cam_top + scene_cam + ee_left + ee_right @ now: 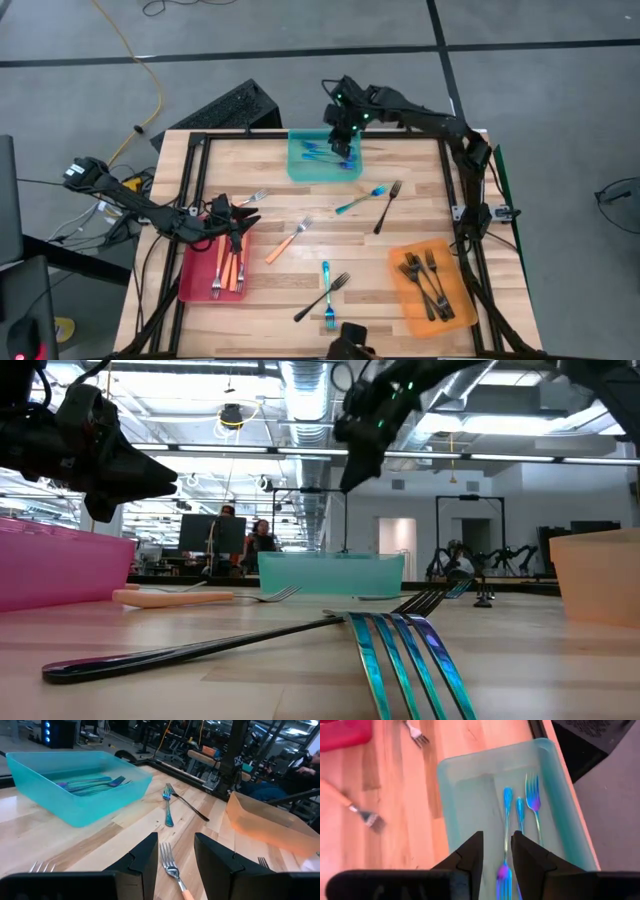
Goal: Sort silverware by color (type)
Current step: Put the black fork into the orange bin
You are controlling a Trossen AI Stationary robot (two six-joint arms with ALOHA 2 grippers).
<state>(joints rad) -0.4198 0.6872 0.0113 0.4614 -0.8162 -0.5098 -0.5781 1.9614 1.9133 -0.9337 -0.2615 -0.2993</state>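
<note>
My right pincer (pixel 345 143) hangs over the teal tray (pixel 296 168), fingers parted a little with nothing between them; the blue forks (pixel 520 812) lie in the tray right below it. My left pincer (pixel 243 222) sits at the edge of the red tray (pixel 190 285), fingers parted and empty, with an orange-handled fork (pixel 288 240) just ahead of it on the surface (pixel 270 170).

I judge the sort well past half done. Orange-handled forks (pixel 230 272) lie in the red tray beside my left pincer and dark forks (pixel 428 280) in the orange tray (pixel 408 310), well away from both.

About 6 are left loose: a 2nd orange-handled one (pixel 252 198), 2 blue (pixel 358 200) (pixel 327 290) and 2 dark (pixel 387 206) (pixel 322 296).
</note>
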